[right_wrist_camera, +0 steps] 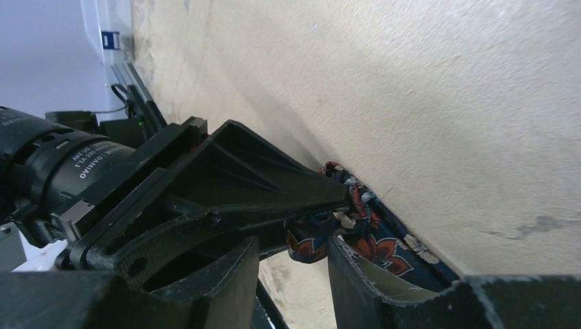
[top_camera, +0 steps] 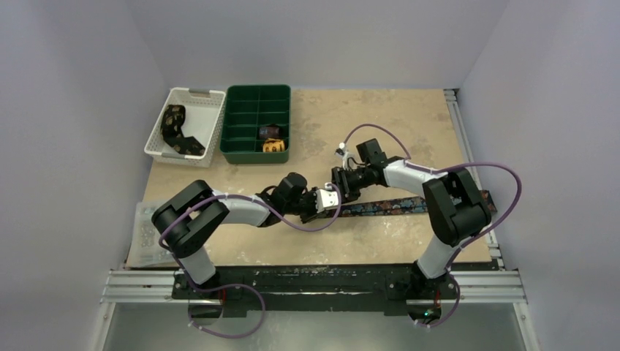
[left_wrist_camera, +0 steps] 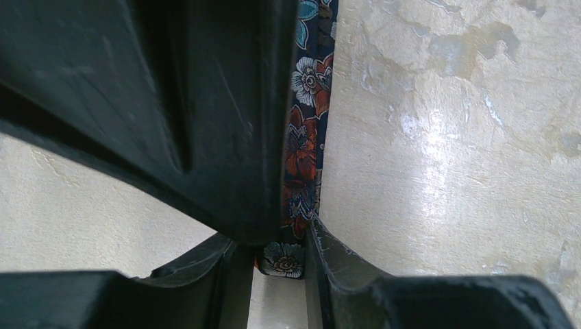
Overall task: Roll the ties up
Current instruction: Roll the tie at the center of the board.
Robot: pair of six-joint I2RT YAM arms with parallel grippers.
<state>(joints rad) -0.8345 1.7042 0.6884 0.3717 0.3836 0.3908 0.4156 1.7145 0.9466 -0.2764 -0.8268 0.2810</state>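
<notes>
The navy floral tie [top_camera: 395, 205] lies flat on the worktop [top_camera: 365, 124], running from the right arm's side toward the centre, where both pincers meet at its narrow end. The left pincer [left_wrist_camera: 279, 269] is clamped on that bunched end. The right pincer [right_wrist_camera: 293, 248] straddles the same fold, its 2 fingers slightly apart; whether they press the cloth cannot be told. 2 rolled ties [top_camera: 273, 146] sit in the green tray [top_camera: 234, 121].

White print on the black motor [right_wrist_camera: 72, 164] in the right wrist view reads partly "DAMIAO", and the lines beside it are too small to read.
</notes>
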